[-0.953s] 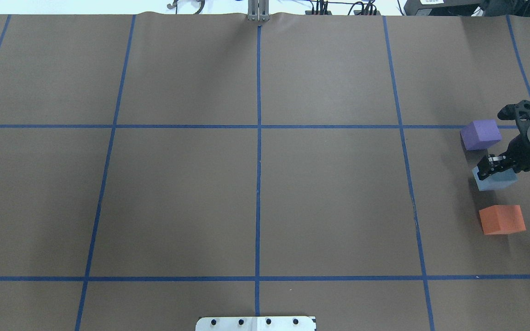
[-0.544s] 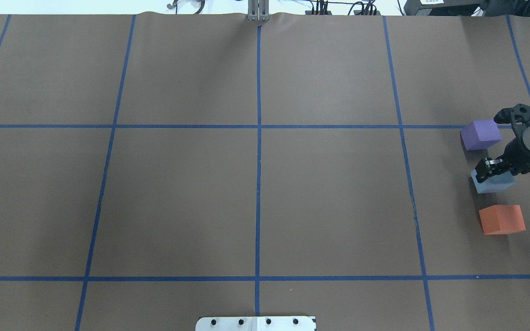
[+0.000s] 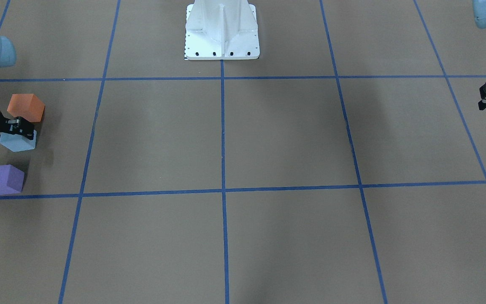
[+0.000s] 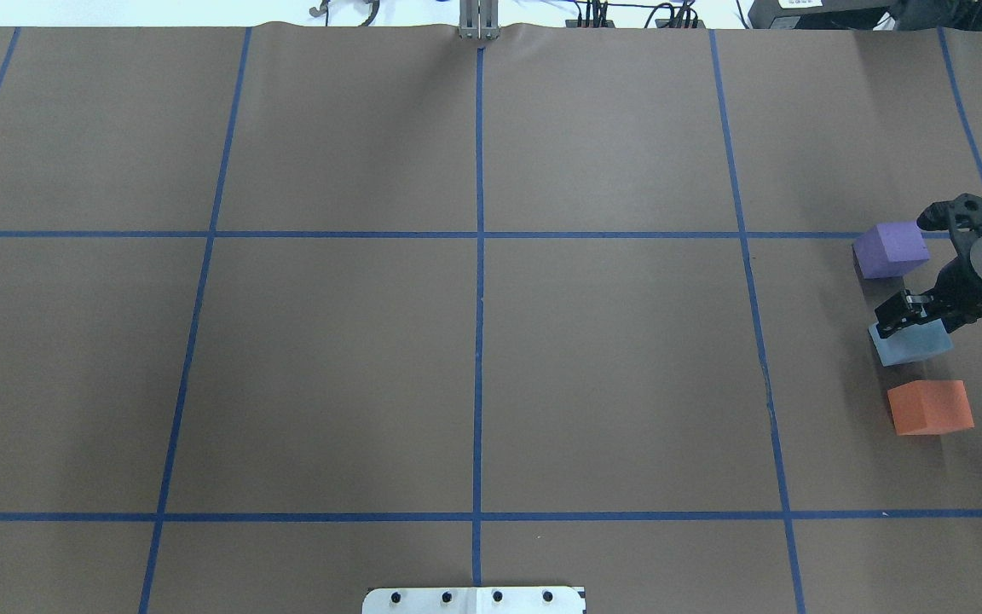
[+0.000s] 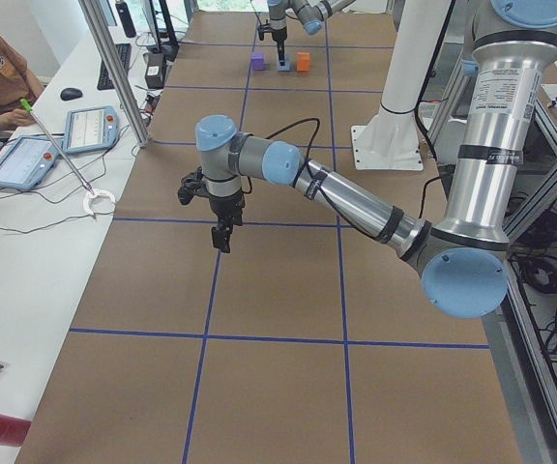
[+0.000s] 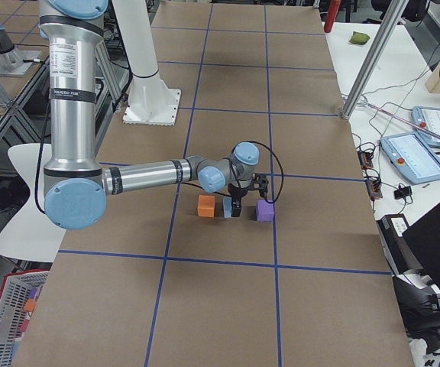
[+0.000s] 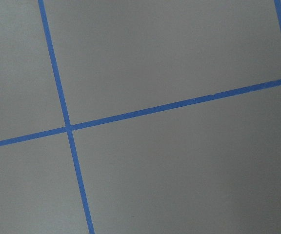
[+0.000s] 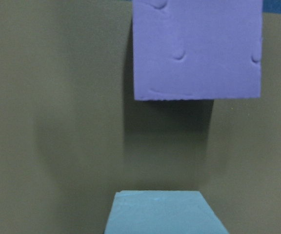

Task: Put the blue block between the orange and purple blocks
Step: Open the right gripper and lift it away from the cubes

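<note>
Paper of a flat brown covers the table (image 4: 337,358), ruled into large squares by blue tape (image 4: 478,341), and at its near edge sits the robot's white mounting plate (image 4: 474,600). A little farther out, at the robot's left end, the left gripper (image 5: 222,235) hangs fingers-down above a crossing of tape lines. Its wrist camera shows only such a crossing, and whether its pincer is wide or narrow cannot be told. At the opposite end, on the robot's right, three foam blocks lie in a row running away from the robot. Nearest is the orange block (image 4: 930,408), flat on the paper. Next comes the blue block (image 4: 913,345), which appears to rest on the table between the other two, apart from both and closer to the orange one. The right gripper (image 4: 900,314) stands over the far part of the blue block's top, its arm reaching in from the table's near edge. The fingers are dark and small in the fixed views, and the wrist camera shows none of them, only the block's pale top at the bottom of its frame, so whether the pincer grips the block or stands clear of it cannot be told. Beyond a strip of shaded paper lies the purple block (image 4: 890,249), its top lightly dented, its far edge at a tape line.
</note>
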Motion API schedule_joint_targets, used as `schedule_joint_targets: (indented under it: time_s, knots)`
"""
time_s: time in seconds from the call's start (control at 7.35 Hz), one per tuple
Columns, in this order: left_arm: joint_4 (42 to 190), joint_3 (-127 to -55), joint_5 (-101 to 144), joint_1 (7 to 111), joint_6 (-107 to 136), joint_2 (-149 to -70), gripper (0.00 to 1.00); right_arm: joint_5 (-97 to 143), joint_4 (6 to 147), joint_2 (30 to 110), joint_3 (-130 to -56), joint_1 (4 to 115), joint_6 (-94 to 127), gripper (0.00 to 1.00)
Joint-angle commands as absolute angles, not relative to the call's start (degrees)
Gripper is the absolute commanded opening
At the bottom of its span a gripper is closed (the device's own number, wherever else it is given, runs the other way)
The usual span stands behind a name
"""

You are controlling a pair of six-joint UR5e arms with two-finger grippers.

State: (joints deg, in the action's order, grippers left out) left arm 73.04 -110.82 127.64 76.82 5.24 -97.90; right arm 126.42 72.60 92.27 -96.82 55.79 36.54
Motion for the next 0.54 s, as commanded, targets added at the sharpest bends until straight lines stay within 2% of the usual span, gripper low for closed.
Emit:
schedule_joint_targets:
  time_s: [0.0,0.41]
  knots:
    - [73.04,-110.74,127.53,76.82,5.27,-98.00,1.00,126.91,72.60,92.20,-98.60,57.29,36.47,1.00]
    - [72.95,-111.27,127.62,76.90,5.27,-97.91,1.00,130.23,73.30,96.85,-112.73,70.44,35.42,1.00]
